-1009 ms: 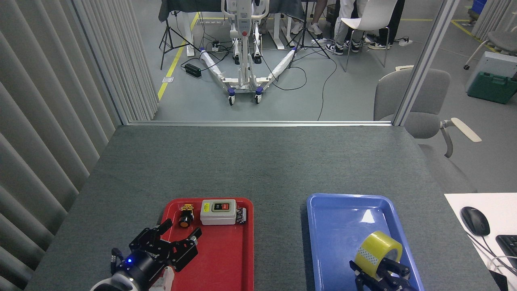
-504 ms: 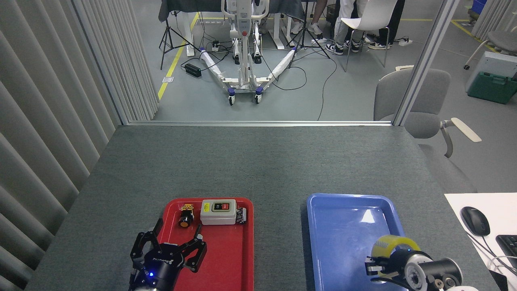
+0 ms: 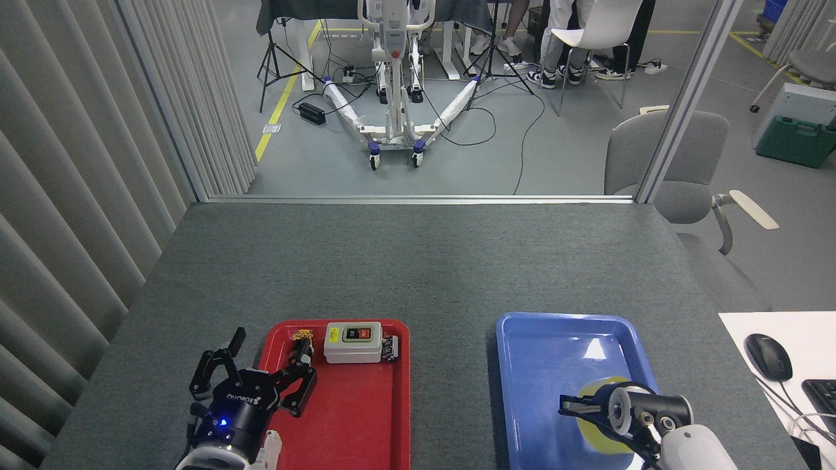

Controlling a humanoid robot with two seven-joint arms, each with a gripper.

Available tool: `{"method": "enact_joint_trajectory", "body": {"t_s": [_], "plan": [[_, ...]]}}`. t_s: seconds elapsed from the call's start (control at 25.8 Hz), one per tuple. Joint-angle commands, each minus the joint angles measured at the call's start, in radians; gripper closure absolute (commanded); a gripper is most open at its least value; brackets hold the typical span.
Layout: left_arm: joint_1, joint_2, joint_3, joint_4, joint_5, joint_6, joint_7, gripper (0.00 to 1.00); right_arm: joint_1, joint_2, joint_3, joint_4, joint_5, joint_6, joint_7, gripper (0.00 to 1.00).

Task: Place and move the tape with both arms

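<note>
Grey felt table, far half bare, lots of free surface ahead of both trays; left edge runs beside the slatted wall, far edge meets a metal rail, right edge near a grey chair. Red tray near-left of centre, blue tray near-right, a clear strip of table between them. Red tray holds a grey switch box and a small yellow-black push button at its far end. Left gripper hovers over the red tray's left rim, fingers spread wide, nothing in them, blue light on. Tape sits in the blue tray's near-right part, mostly hidden behind the right gripper, which overlaps it; wrist seen end-on, jaw state can't tell. White desk with mouse just right of the table.
</note>
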Motion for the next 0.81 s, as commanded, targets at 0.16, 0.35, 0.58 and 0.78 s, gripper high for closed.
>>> {"method": "enact_joint_trajectory", "body": {"t_s": [0.16, 0.35, 0.58, 0.78], "plan": [[-0.011, 0.004, 0.011, -0.001, 0.0, -0.071, 0.025, 0.0, 0.015, -0.003, 0.004, -0.007, 0.002, 0.008, -0.079, 0.0], [-0.009, 0.001, 0.01, -0.004, -0.001, -0.074, 0.113, 0.0, 0.069, -0.001, -0.056, -0.09, 0.013, 0.001, -0.414, 0.0], [-0.006, 0.004, 0.016, -0.009, 0.0, -0.084, 0.102, 0.0, 0.229, 0.023, -0.171, -0.113, 0.084, -0.153, -1.127, 0.0], [-0.006, 0.011, 0.033, 0.004, 0.012, -0.142, 0.093, 0.0, 0.331, 0.046, -0.231, -0.11, 0.136, -0.367, -1.247, 0.0]]}}
